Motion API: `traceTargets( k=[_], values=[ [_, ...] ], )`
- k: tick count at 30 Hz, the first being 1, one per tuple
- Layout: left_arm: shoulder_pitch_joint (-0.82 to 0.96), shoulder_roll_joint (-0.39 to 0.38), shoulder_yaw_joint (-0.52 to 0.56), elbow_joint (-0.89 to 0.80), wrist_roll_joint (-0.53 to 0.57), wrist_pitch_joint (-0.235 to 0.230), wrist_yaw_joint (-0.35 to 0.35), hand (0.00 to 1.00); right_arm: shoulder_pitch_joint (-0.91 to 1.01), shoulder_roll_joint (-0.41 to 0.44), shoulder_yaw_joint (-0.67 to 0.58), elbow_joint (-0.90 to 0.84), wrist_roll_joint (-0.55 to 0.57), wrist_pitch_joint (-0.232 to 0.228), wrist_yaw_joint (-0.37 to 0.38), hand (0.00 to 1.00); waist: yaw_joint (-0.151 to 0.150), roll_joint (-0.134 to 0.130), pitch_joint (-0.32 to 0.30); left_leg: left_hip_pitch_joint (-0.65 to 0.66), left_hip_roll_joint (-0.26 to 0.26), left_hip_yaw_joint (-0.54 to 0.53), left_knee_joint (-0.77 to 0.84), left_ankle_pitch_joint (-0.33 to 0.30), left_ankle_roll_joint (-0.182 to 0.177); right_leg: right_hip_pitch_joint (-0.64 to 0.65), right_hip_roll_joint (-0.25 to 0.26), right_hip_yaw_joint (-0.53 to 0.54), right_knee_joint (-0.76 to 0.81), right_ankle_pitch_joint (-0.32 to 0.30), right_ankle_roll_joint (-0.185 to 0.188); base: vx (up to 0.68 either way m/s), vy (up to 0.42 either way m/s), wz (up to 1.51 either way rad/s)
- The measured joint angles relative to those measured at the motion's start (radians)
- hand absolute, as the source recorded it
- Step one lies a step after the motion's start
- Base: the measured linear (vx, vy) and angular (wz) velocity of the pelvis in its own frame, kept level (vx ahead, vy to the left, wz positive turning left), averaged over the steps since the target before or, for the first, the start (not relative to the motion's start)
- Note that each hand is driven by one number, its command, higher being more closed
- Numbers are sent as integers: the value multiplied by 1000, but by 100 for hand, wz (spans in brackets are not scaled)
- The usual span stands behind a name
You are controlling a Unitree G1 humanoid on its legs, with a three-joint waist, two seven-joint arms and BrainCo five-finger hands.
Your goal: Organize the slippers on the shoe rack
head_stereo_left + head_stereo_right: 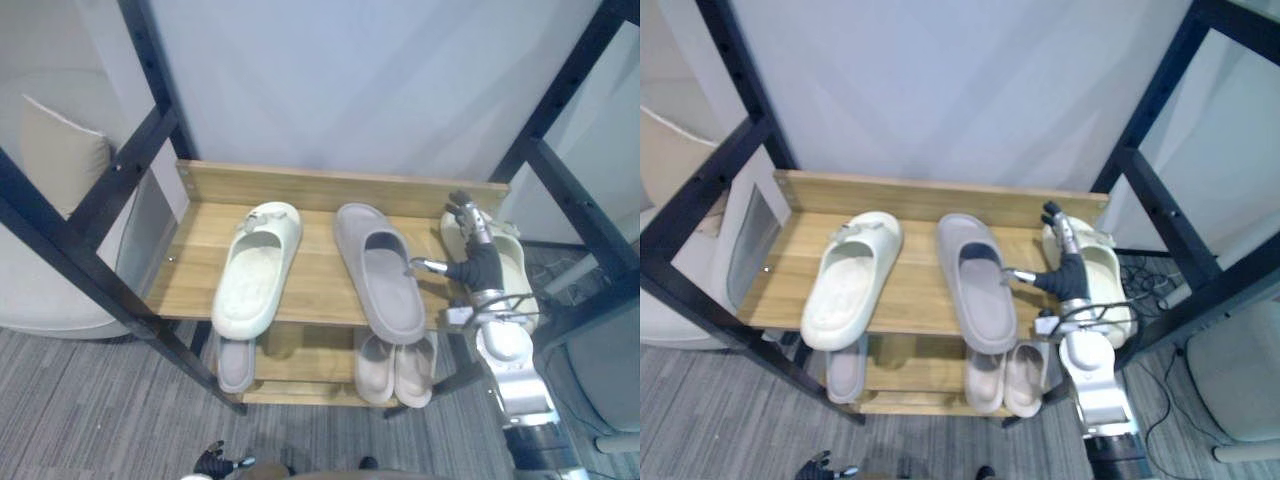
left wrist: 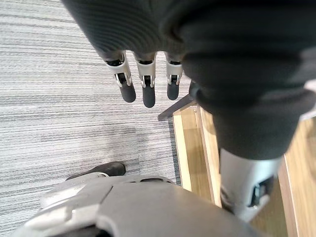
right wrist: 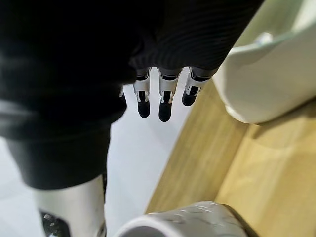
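The wooden shoe rack (image 1: 318, 262) carries three slippers on its top shelf: a cream one (image 1: 258, 268) at the left, a grey one (image 1: 380, 272) in the middle and a second cream one (image 1: 512, 262) at the right end. My right hand (image 1: 474, 256) hovers open between the grey slipper and the right cream slipper (image 3: 266, 74), fingers (image 3: 163, 101) straight and thumb pointing at the grey one, holding nothing. On the lower shelf lie a grey slipper (image 1: 235, 365) and a beige pair (image 1: 396, 370). My left hand (image 2: 143, 79) hangs open low over the carpet.
Black metal frame bars (image 1: 120, 170) form the sides of the rack at the left and right (image 1: 560, 180). A pale cushioned seat (image 1: 50, 170) stands to the left and a grey chair (image 1: 600, 380) to the right. Striped grey carpet (image 1: 100, 410) lies before the rack.
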Motion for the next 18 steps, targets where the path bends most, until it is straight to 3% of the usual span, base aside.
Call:
traceTargets(
  k=[14,18],
  values=[
    [12,-3,41,-3,-35,-18,0,0,-129,-49,69,131,3,4,36,0,13,-16,18,-9,0,-15,3,0,0,-2,0,-16,0,1,-1,-13,-7,2],
    [14,-3,49,-16,-35,-18,0,0,-161,-71,102,175,10,6,42,0,29,-19,21,-18,0,-19,3,0,0,-8,0,-23,-2,1,-1,-2,-5,2]
  ],
)
